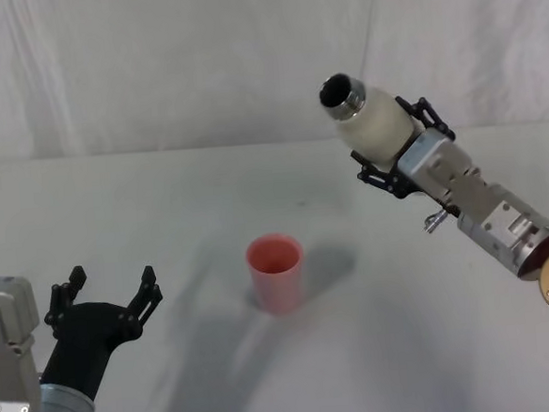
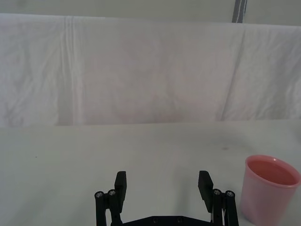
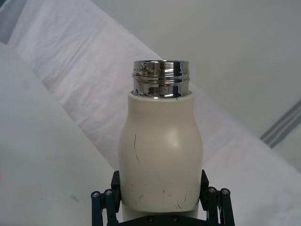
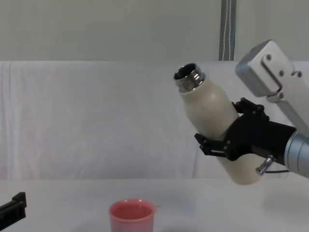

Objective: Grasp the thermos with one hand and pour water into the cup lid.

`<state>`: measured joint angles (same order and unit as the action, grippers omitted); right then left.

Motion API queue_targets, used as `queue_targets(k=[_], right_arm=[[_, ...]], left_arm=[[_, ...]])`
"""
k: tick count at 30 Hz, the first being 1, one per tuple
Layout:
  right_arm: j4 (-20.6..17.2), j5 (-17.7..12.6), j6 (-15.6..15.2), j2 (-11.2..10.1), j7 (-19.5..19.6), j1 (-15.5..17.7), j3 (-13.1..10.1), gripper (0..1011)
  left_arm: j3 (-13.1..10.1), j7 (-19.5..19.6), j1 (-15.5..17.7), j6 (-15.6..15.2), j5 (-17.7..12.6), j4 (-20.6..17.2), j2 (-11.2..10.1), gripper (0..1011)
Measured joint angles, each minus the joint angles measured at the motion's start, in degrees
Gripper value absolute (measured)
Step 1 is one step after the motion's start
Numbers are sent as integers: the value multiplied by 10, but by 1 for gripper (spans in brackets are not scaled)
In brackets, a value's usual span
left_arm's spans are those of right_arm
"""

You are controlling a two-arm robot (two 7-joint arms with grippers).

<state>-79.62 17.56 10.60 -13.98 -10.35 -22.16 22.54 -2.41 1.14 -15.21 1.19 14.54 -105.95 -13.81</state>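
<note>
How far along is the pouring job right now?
Done: the right pincer has gripped the thermos and holds it off the table, neck open and tilted toward the cup lid.

In hand: the tilt; the mouth points upward, so nothing flows.

Left: tipping further over the cup lid. The left pincer rests open beside it.

right gripper (image 1: 384, 156) — black linkage fingers; silver wrist | left gripper (image 1: 106, 293) — black

Cream thermos (image 4: 212, 113), pink cup lid (image 1: 276, 272)
</note>
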Motion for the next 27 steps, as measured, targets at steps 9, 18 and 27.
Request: queue_targets(k=[9, 18, 27], right_arm=[[-5, -58, -22, 19, -5, 20, -35, 958], [-5, -51, -21, 17, -5, 18, -31, 958], [-5, -55, -21, 19, -5, 18, -33, 958]], left_arm=[[0, 0, 0, 0, 0, 0, 0, 1001], [0, 0, 0, 0, 0, 0, 0, 1001], [0, 0, 0, 0, 0, 0, 0, 1001]])
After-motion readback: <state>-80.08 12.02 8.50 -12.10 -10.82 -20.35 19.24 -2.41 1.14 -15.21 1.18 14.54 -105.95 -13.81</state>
